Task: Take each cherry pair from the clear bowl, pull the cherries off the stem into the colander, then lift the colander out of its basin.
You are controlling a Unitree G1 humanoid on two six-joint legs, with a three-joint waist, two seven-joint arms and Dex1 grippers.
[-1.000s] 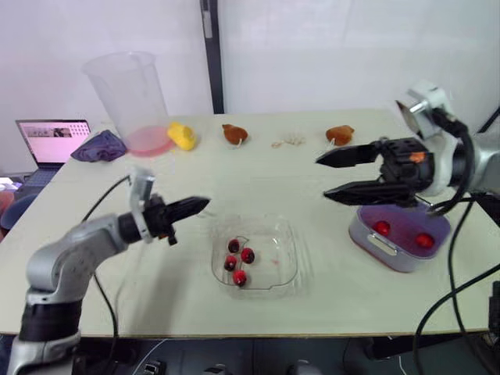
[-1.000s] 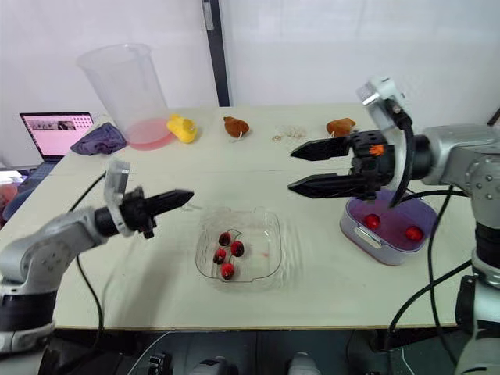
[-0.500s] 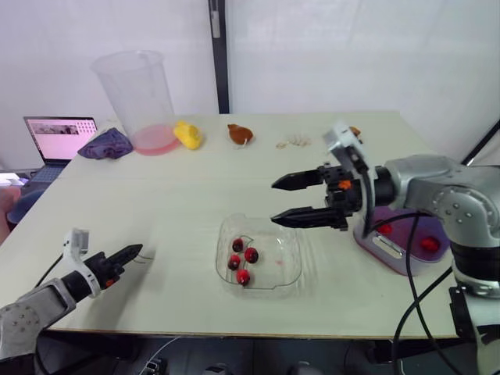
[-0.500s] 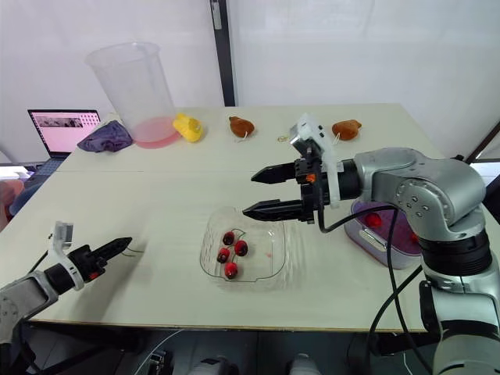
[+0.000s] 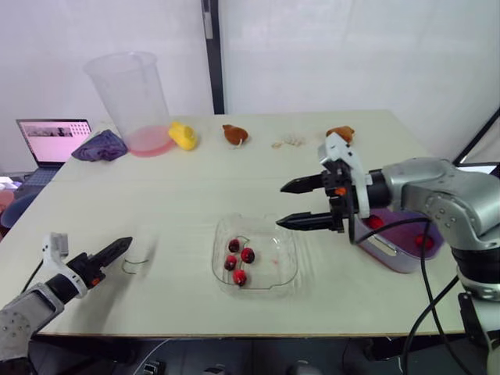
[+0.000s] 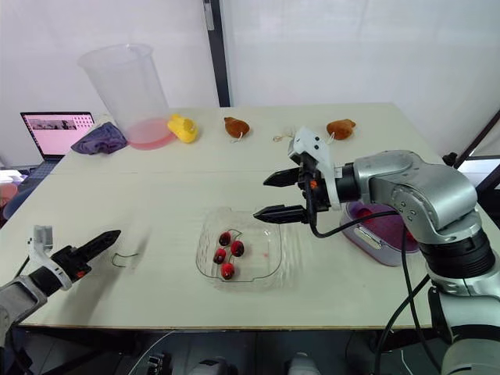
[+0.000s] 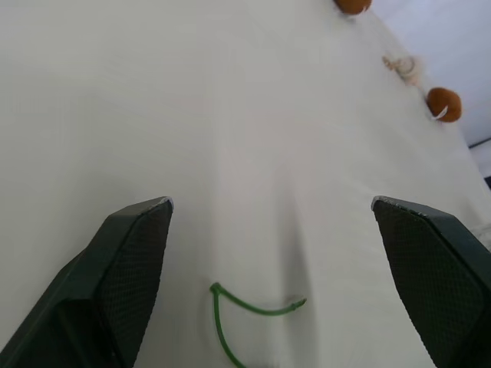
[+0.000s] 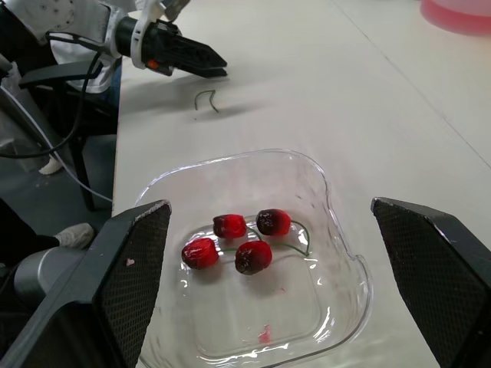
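Observation:
A clear bowl [image 5: 291,269] at the table's middle front holds several red cherries [image 5: 240,259] joined by green stems. My right gripper [image 5: 281,206] hovers open just above the bowl's right rim, empty; the cherries [image 8: 244,239] lie below its fingers. To the right stands the purple colander [image 5: 400,248] in its basin, with red cherries [image 5: 378,223] in it. My left gripper [image 7: 272,203] is open low over the table's front left. A bare green stem [image 7: 247,310] lies on the table between its fingers, free of them.
Along the back stand a tall clear beaker [image 5: 129,90] with a pink bottom [image 5: 148,141], a yellow duck [image 5: 182,134] and two brown items [image 5: 234,134]. A purple cloth [image 5: 98,146] and a laptop [image 5: 53,141] are at the far left.
My left gripper swung from beside the bowl to the front left, opened and dropped the stem on the table. My right gripper came down toward the bowl's right rim.

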